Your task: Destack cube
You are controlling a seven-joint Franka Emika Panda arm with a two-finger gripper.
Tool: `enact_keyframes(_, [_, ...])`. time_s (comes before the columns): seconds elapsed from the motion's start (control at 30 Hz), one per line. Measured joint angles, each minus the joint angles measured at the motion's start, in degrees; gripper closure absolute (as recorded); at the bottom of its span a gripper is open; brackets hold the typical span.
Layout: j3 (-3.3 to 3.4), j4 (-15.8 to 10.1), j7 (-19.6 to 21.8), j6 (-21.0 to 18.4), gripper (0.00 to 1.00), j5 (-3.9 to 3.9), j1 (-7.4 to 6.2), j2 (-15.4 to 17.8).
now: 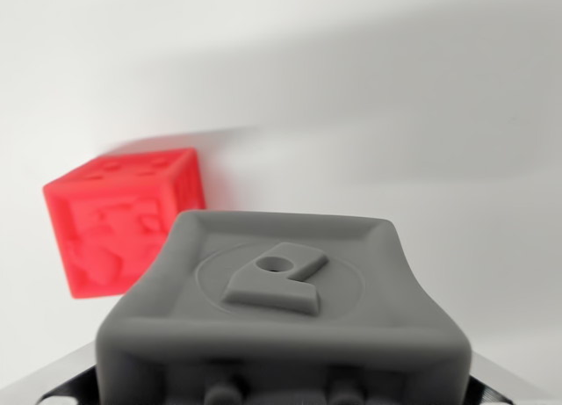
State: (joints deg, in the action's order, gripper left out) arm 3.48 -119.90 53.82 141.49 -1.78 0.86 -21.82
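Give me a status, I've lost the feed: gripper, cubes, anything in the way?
Gripper fingers partly seen, closed on the grey cube's sides. Grey cube close under camera, at frame bottom. Red cube behind it, wrist view's left, blurred. Nothing else on the white surface.

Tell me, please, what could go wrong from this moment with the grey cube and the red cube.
1. The grey cube fills the lower wrist view and is held between the fingers, which show only in part; it might slip.
2. The red cube looks blurred and tilted behind it, at the wrist view's left. It may be unsettled, or only the camera moves.
3. The two cubes overlap in the picture, so the gap between them is unclear, and they could bump.
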Motion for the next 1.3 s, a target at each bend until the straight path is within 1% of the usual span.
enact_keyframes(0.67, [0.3,0.67,-0.3,1.54,1.0,-0.52,3.36,-2.32])
enact_keyframes(1.3, [0.48,2.04,-0.53,2.67,1.0,-0.95,6.52,-4.77])
